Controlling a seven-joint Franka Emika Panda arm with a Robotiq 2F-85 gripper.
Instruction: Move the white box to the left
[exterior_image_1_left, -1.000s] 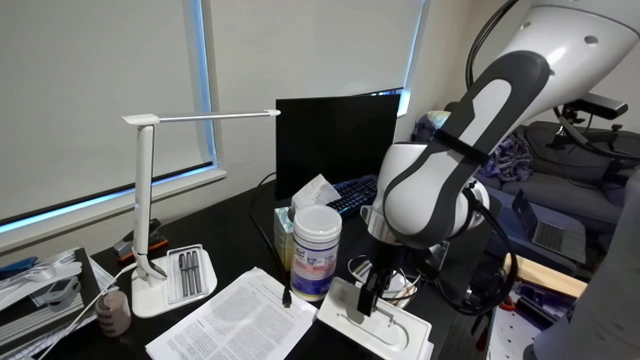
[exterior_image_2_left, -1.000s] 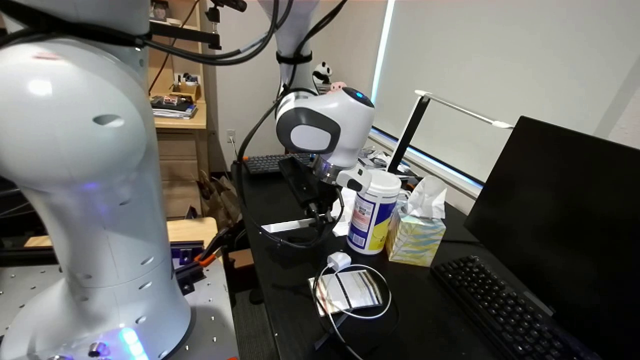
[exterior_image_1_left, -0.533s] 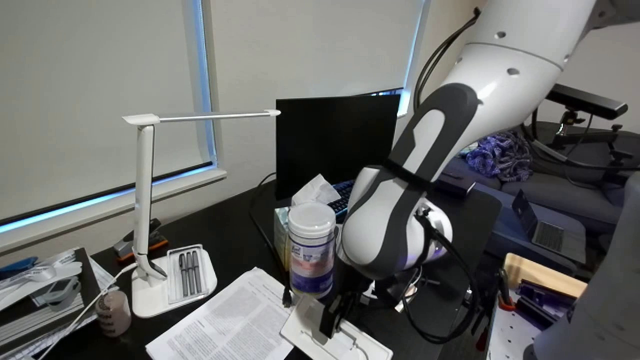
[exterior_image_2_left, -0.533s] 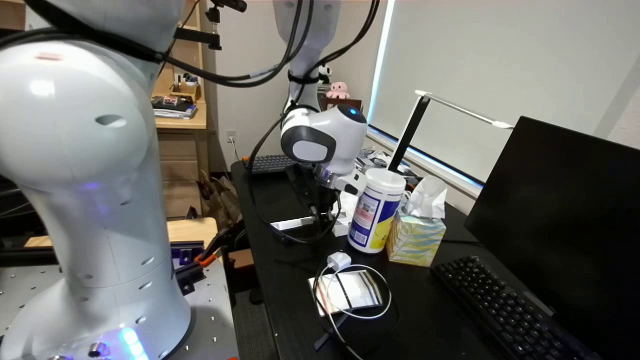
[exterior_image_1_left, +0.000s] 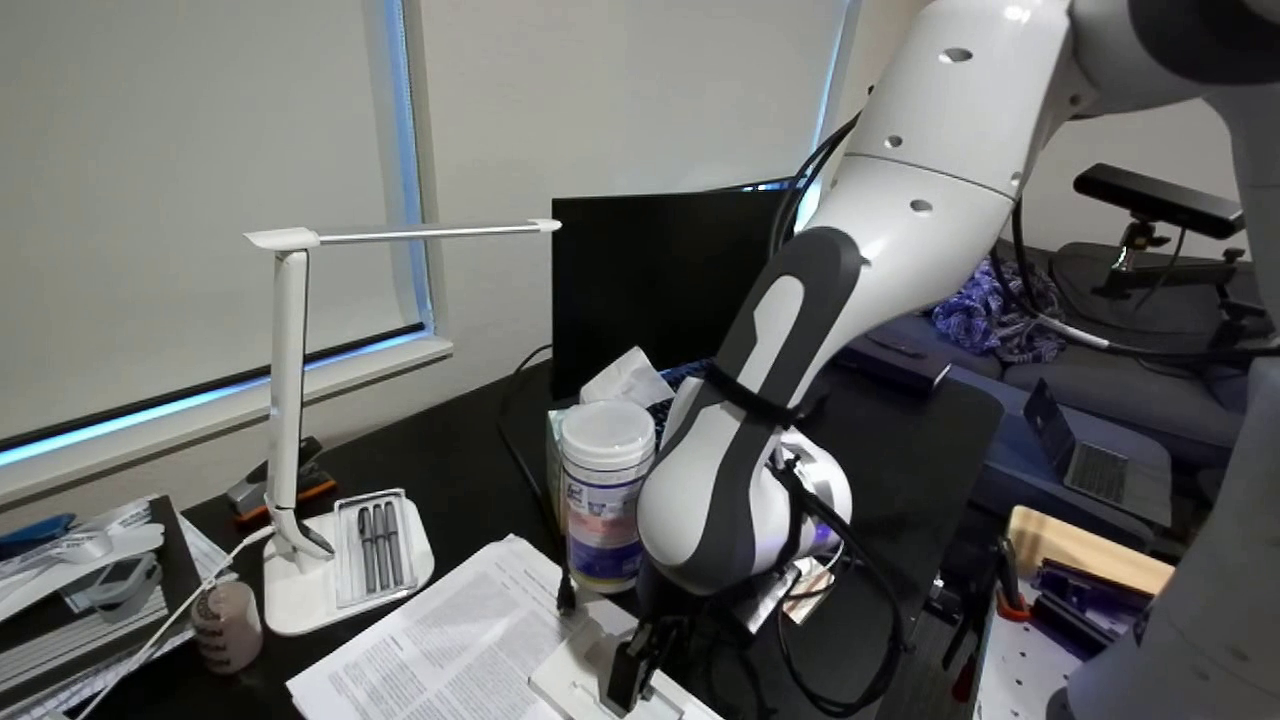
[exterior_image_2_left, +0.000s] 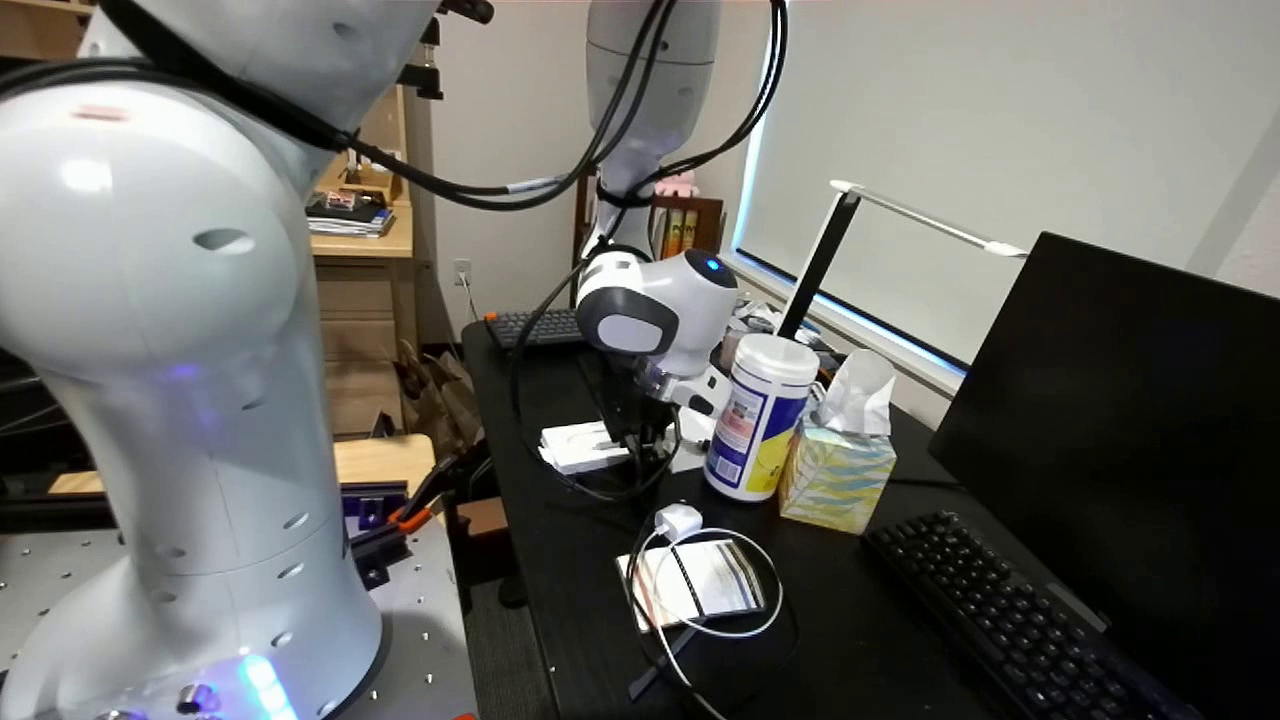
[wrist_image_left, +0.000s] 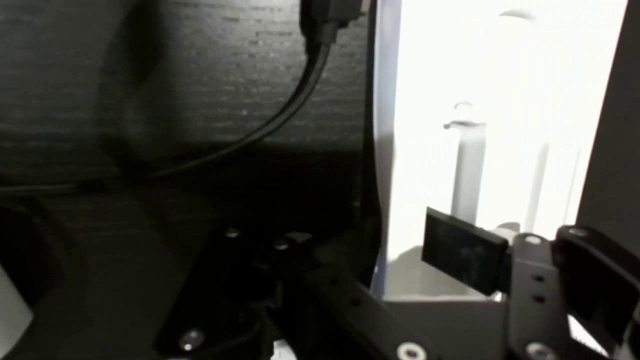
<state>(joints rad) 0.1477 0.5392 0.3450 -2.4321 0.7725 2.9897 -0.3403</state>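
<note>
The white box (exterior_image_1_left: 575, 677) lies at the front of the desk, beside the papers; its lower part is cut off by the frame edge. It shows in both exterior views (exterior_image_2_left: 578, 446), lying flat. My gripper (exterior_image_1_left: 632, 672) is low at the box. In the wrist view, the gripper (wrist_image_left: 370, 255) has its fingers apart. One finger pad is over the recessed inside of the box (wrist_image_left: 430, 75), and the other finger is dark beside the box's side wall. Nothing shows pinched between them, though the darker finger's tip is hard to see.
The wipes canister (exterior_image_1_left: 605, 520) stands close beside the wrist. The tissue box (exterior_image_2_left: 835, 475) is behind it. Papers (exterior_image_1_left: 440, 640) lie left of the box. The lamp (exterior_image_1_left: 300, 595) stands further left. A cable (wrist_image_left: 295, 100) lies beside the box.
In an exterior view the arm and white box have moved left. The box was tilted and now lies flat. The fingers stay at it. The canister and papers have shifted slightly left.
</note>
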